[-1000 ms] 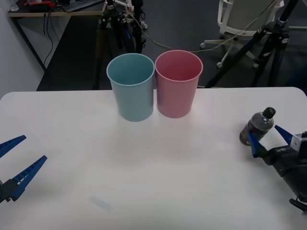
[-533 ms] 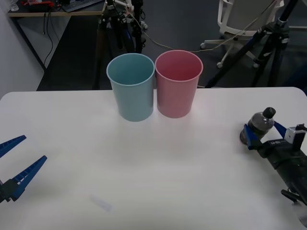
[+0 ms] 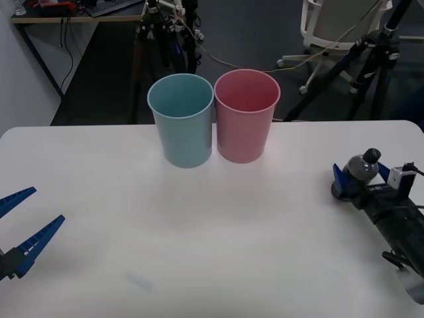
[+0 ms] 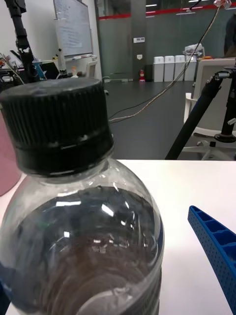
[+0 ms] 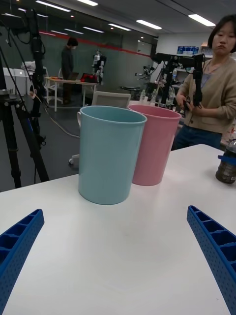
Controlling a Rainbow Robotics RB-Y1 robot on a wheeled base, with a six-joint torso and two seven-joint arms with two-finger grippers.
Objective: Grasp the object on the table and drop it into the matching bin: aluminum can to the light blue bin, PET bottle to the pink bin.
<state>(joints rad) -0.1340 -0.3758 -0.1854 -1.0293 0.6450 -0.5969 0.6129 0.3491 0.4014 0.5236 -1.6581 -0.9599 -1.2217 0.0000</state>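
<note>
**Right gripper straddling the PET bottle at the table's right edge**

Front view: the right arm is reaching in low from the lower right, its forearm lying just above the white table (image 3: 199, 218). The right gripper (image 3: 358, 177) is sitting around the PET bottle (image 3: 362, 169), one blue finger showing on each side of the bottle's dark body; whether the fingers are pressing it cannot be told. The bottle is standing upright near the right edge, well apart from the bins. The light blue bin (image 3: 182, 122) and the pink bin (image 3: 245, 119) are standing side by side at the table's far middle, touching or nearly so. The left gripper (image 3: 16, 225) is hovering at the left edge, fingers spread wide.

Right wrist view: the bottle's black ribbed cap (image 4: 59, 125) and rounded translucent shoulder are looming very close, with one blue finger (image 4: 216, 246) lying beside it over the tabletop.

Left wrist view: the left gripper's fingers (image 5: 214, 251) are standing far apart, framing both bins; the bottle (image 5: 227, 165) is standing far off.
</note>
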